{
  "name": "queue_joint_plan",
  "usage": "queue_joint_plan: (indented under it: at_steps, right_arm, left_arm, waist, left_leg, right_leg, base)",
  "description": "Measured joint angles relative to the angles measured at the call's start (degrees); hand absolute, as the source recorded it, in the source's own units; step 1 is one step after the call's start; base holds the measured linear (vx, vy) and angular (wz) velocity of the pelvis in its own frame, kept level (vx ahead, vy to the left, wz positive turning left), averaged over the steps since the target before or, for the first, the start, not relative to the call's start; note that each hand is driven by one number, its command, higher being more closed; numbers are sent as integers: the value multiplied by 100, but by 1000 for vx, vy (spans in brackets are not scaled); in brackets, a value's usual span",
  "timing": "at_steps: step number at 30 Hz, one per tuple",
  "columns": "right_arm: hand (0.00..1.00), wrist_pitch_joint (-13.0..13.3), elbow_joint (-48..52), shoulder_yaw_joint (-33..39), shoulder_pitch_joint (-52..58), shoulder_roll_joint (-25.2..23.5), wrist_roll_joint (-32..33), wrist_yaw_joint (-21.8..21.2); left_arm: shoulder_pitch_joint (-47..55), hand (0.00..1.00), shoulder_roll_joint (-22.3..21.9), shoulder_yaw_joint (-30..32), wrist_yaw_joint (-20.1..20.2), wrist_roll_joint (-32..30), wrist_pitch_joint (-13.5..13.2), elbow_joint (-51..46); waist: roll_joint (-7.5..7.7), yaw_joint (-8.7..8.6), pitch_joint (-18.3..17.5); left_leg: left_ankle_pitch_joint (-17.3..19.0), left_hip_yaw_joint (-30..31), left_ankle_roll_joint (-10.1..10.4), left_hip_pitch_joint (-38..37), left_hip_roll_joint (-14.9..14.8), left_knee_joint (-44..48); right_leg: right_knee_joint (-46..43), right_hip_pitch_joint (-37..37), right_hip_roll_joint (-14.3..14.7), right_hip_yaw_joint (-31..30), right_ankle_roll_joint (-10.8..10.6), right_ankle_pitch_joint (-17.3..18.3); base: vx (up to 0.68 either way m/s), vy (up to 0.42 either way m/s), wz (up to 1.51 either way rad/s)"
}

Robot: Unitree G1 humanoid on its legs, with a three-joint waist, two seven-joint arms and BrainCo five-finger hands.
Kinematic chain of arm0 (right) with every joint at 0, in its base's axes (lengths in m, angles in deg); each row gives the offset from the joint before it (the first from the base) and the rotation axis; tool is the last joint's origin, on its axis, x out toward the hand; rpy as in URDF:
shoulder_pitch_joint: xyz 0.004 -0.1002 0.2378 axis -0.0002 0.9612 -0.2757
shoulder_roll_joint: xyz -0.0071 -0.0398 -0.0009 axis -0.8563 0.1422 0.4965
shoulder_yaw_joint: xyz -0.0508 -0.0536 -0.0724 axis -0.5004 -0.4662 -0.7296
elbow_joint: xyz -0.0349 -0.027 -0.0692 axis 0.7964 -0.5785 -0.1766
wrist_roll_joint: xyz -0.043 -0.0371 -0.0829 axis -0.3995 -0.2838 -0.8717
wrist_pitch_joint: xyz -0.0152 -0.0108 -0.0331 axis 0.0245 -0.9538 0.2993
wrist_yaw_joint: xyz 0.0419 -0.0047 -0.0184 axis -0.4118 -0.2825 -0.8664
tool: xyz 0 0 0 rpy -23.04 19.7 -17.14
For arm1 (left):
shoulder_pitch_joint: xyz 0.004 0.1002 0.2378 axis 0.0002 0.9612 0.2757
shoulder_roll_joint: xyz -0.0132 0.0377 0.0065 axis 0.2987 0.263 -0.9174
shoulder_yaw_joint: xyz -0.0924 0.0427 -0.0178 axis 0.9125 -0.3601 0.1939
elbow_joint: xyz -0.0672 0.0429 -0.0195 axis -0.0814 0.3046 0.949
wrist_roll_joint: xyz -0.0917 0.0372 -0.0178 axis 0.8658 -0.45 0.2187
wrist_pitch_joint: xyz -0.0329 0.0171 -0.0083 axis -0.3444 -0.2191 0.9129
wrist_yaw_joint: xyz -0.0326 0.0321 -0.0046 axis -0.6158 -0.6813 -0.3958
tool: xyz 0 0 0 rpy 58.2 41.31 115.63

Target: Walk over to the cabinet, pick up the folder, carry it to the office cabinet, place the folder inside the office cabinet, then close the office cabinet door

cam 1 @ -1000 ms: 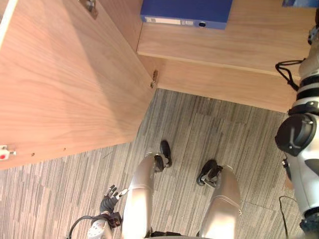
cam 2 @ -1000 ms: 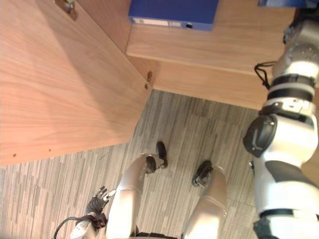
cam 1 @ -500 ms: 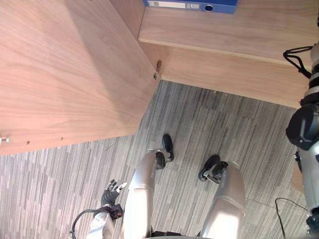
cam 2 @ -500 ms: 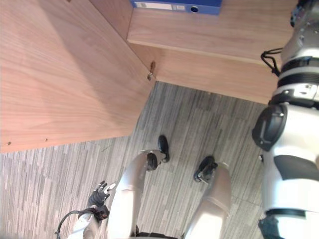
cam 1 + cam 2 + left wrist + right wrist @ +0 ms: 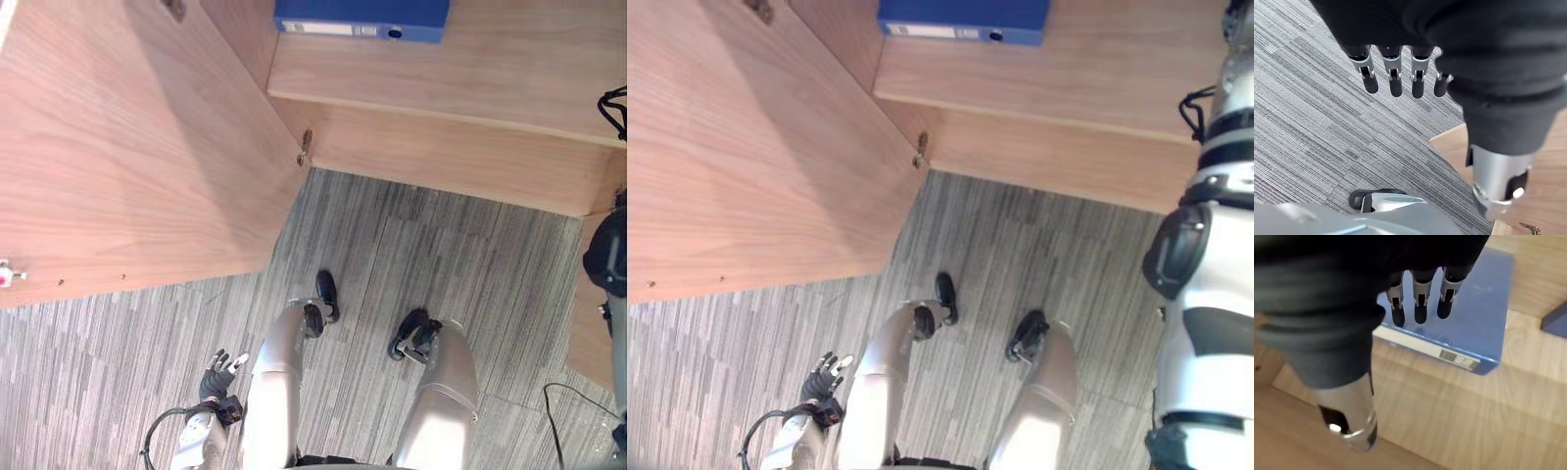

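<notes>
Since half a second ago the whole scene has slid down the view, so my head has tipped, not the things; the folder lies where it lay. My right hand (image 5: 1420, 308) points nearly level with straight, empty fingers, off to the right of the flat blue rectangular folder (image 5: 1474, 308). The folder rests on the pale wooden cabinet shelf (image 5: 509, 59), beside the open pale wooden door (image 5: 127, 147). My left hand (image 5: 219, 374) dangles relaxed and empty over the grey striped carpet (image 5: 441, 245). I judge the folder placed. Next I should draw my right hand clear and swing the door shut without clipping it.
</notes>
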State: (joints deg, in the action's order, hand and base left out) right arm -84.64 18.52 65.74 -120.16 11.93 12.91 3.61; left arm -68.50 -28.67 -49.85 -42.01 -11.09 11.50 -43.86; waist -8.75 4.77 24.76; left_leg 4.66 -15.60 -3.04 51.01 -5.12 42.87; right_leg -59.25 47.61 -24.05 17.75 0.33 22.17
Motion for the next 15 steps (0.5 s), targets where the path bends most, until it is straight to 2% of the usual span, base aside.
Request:
queue_joint_plan:
  at_steps: [4, 9, 13, 15]
  right_arm:
    - [0, -111, -2, 0, 171, -65, -341, -254]
    - [0, -838, -334, -352, 570, -230, -1955, -807]
    - [0, -1210, -667, -697, 834, -377, -3052, -1156]
    - [0, -1241, -758, -696, 965, -397, -3256, -1215]
  left_arm:
    - [-146, 0, -1, 177, 2, -131, 23, 227]
    - [-211, 0, 25, 271, 82, -306, 25, 270]
    - [-223, 0, 119, 364, 166, -476, 27, 320]
    - [-222, 0, 124, 399, 183, -506, 32, 325]
  waist:
    - [20, -16, -23]
    - [101, -23, -85]
    - [225, -15, -214]
    - [234, -8, -232]
  left_leg:
    - [-10, -89, -5, -128, -54, -80]
    - [-23, -98, -11, -427, -116, -197]
    - [-86, -105, 73, -746, -125, -494]
    - [-99, -107, 68, -899, -130, -586]
  right_leg:
    - [101, -108, 32, 6, -7, -50]
    - [312, -443, 145, 60, -9, -106]
    - [616, -763, 240, 145, -7, -193]
    - [743, -938, 279, 182, -24, -228]
  base:
    - [20, -40, -6]
    - [38, -34, -6]
    - [35, -41, -4]
    - [46, -18, -3]
